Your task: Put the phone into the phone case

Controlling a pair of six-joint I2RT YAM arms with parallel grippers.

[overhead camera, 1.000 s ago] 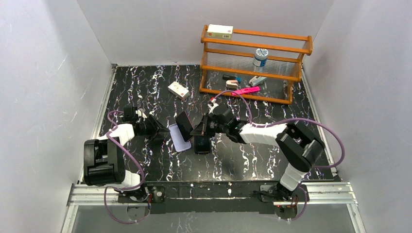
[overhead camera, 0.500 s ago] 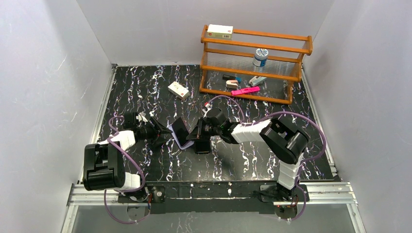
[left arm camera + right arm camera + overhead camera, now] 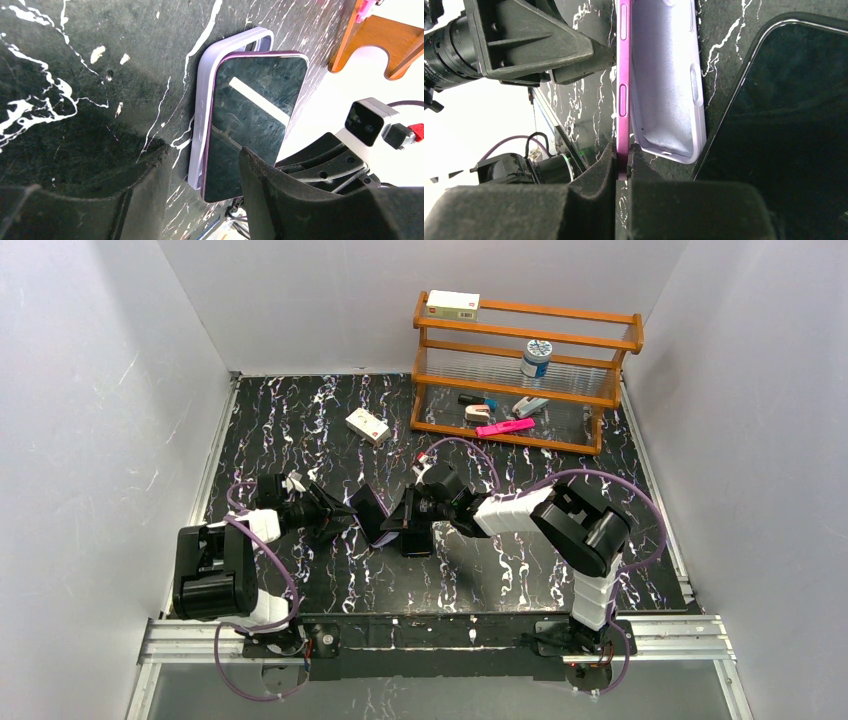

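Observation:
The phone has a dark glossy screen and a purple rim. It leans tilted over the lavender phone case, which lies open side up on the black marbled table. My right gripper is shut on the phone's near end; in the right wrist view it pinches the phone's magenta edge beside the case. My left gripper is open just left of the phone. In the left wrist view its jaws stand wide apart around the lower end of the phone and case.
A matte black slab lies right of the case, also in the right wrist view. A small white box lies farther back. A wooden rack with a bottle, a box and small items stands at the back right.
The right gripper has lowered and tilted the phone over the case, which is now mostly covered. The left gripper has barely moved, still beside the phone.

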